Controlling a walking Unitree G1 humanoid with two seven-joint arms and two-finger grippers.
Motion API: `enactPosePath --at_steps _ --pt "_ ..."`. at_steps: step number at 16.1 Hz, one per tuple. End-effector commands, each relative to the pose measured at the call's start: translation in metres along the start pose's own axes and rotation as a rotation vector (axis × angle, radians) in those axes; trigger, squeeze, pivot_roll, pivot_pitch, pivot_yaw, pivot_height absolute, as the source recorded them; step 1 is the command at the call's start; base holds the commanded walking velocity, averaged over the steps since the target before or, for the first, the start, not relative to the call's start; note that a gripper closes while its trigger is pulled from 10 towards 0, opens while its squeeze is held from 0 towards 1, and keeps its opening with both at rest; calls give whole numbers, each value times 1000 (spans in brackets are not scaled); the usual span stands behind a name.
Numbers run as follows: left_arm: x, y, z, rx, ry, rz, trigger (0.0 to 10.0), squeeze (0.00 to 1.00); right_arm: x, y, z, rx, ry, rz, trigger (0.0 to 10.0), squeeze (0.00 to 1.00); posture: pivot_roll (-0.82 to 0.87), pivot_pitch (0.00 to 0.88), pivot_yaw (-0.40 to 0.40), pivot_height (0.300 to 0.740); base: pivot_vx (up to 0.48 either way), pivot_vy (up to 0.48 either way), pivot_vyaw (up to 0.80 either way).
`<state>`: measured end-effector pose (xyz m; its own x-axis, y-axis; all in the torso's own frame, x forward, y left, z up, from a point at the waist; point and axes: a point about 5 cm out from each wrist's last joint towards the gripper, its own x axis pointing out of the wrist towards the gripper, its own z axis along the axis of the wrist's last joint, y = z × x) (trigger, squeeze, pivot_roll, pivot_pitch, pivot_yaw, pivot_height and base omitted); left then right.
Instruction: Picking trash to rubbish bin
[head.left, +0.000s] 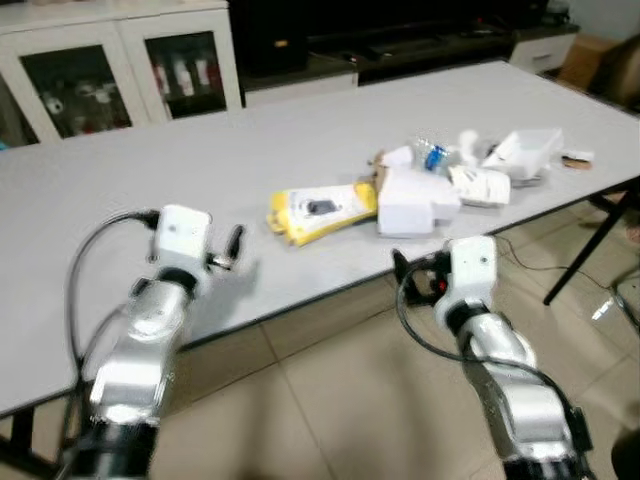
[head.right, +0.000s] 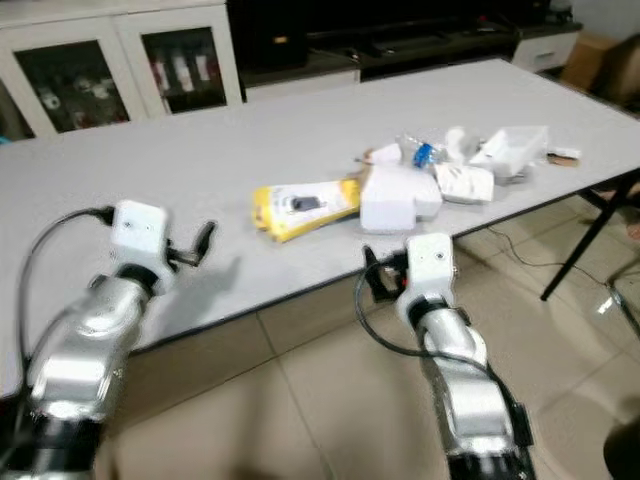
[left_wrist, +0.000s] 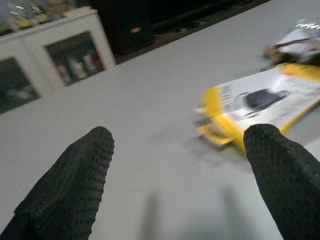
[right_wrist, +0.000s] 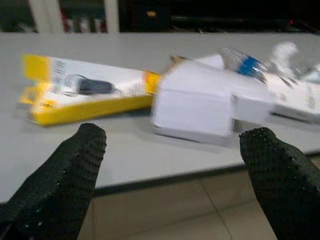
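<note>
Left claw hung open over the grey rectangular worktop at lower left of the head view. Right claw was open off the front edge. Flat yellow cardboard package and white cardboard box lay touching at centre, crumpled white litter just right.

No lettering can be read anywhere. The yellow box, lying near the worktop's front edge, carries a white panel with a dark pictured object and rows of small print beside it, all blurred past reading. The plastic bottle in the pile toward the worktop's right end has a blue label, also illegible.
</note>
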<state>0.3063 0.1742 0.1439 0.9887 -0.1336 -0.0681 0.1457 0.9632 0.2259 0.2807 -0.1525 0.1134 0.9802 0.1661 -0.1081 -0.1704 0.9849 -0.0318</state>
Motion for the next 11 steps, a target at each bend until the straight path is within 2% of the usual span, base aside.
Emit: enactPosePath --at_steps 1,3,6,11 --pt "1 8 2 10 -8 16 10000 0 0 2 5 2 -10 7 10000 0 -51 0 13 740 349 0 0" --pt "2 7 0 -5 -7 13 10000 0 -1 2 3 29 7 -6 10000 0 -53 0 12 740 341 0 0" --pt "6 6 -1 -19 -4 9 10000 0 -2 0 3 9 6 -5 10000 0 -53 0 7 740 347 0 -760" --pt "12 5 0 -24 -12 -2 10000 0 -3 2 3 -13 1 -2 10000 0 -60 0 15 740 347 0 0"
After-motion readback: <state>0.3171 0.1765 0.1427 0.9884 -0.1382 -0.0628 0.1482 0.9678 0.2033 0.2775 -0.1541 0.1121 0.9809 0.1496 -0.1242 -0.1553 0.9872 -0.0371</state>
